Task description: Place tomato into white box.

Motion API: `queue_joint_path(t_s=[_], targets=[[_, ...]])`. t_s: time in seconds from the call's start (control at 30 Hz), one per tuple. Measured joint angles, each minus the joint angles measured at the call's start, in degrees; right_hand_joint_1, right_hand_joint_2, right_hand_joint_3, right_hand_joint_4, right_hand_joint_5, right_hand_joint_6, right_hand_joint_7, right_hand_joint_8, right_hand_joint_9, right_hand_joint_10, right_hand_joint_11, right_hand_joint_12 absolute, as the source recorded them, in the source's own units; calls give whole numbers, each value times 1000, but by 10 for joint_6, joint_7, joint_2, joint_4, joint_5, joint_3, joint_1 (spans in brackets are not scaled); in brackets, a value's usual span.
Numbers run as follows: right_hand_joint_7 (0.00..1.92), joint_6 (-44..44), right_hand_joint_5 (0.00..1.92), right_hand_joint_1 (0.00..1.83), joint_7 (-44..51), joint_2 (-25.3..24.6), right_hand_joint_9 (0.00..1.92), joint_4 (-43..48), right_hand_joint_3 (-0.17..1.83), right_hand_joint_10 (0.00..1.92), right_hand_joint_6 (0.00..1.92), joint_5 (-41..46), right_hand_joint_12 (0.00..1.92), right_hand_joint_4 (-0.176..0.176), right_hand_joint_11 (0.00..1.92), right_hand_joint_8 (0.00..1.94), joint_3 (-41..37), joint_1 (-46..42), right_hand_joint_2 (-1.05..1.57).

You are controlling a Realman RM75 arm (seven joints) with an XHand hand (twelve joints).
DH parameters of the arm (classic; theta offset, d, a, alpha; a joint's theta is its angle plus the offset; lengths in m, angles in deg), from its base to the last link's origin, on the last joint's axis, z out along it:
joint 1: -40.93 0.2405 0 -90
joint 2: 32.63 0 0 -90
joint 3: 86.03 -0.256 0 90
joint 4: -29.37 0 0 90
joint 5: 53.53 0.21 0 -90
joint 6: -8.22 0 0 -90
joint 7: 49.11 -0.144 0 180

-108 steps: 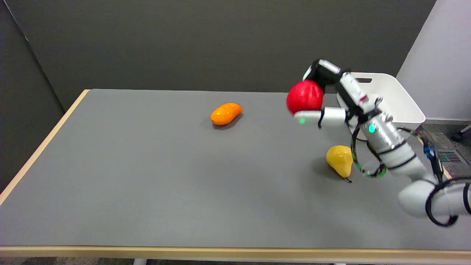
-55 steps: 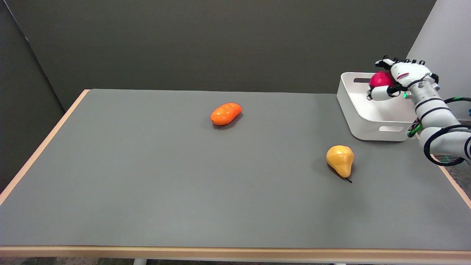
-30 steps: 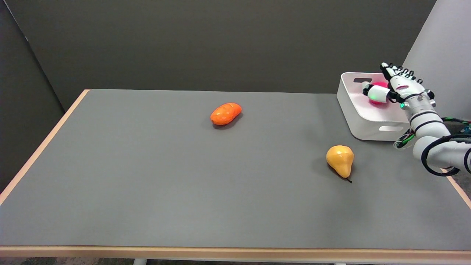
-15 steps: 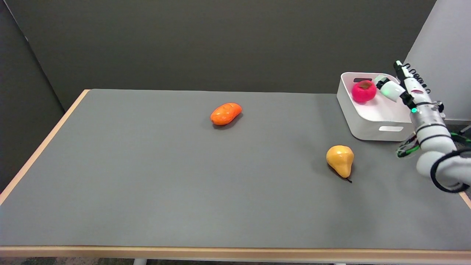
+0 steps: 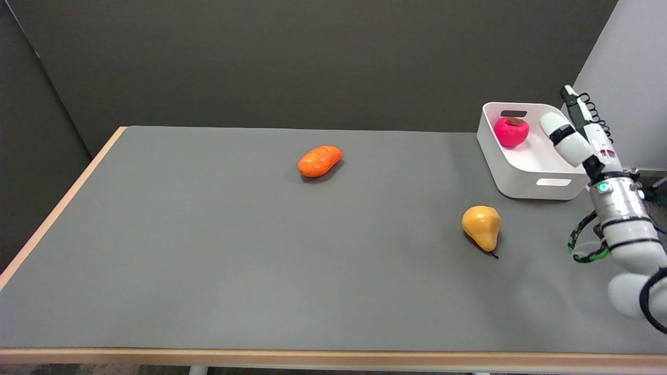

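Fingers: mine on the right hand (image 5: pixel 577 134) are stretched out straight and apart, gripping nothing, held above the right rim of the white box (image 5: pixel 526 179).
Tomato: the tomato (image 5: pixel 511 131) sits inside the box, in its far left corner, stem end up, well apart from my hand.
Task state: I judge the placing done; what remains is getting the arm out.
Risk, box: the hand hangs just over the right wall, so a low or sideways pull could catch the rim and drag or tip the box (it looks light, though I can't confirm that).
Risk, tomato: a knock to the box could roll the tomato, but the walls should keep it in.
Pear: the pear (image 5: pixel 482 226) lies on the table (image 5: pixel 208 250) at about 7 o'clock from the box, near my arm's way back; a wide swing could nudge it.
Orange fruit: the orange fruit (image 5: pixel 319 160) lies far off at 9 o'clock, out of the way.
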Motion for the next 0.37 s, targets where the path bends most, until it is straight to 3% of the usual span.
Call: queue_joint_path(t_s=[0.03, 0.1, 0.2, 0.37], targets=[[118, 17, 103, 235, -6, 1, 94, -8, 1088, 134, 209, -10, 524, 39, 8, 148, 0, -10, 647], [115, 49, 99, 185, -16, 4, 83, -24, 1096, 199, 256, -33, 600, 47, 8, 213, -1, -28, 694], [114, 87, 82, -1, -27, 6, 10, -45, 872, 442, 327, -73, 766, 74, -1, 250, -2, -49, 711], [115, 141, 88, -1, -47, 8, 9, -79, 866, 434, 319, -152, 751, 75, -1, 237, -2, -82, 713]])
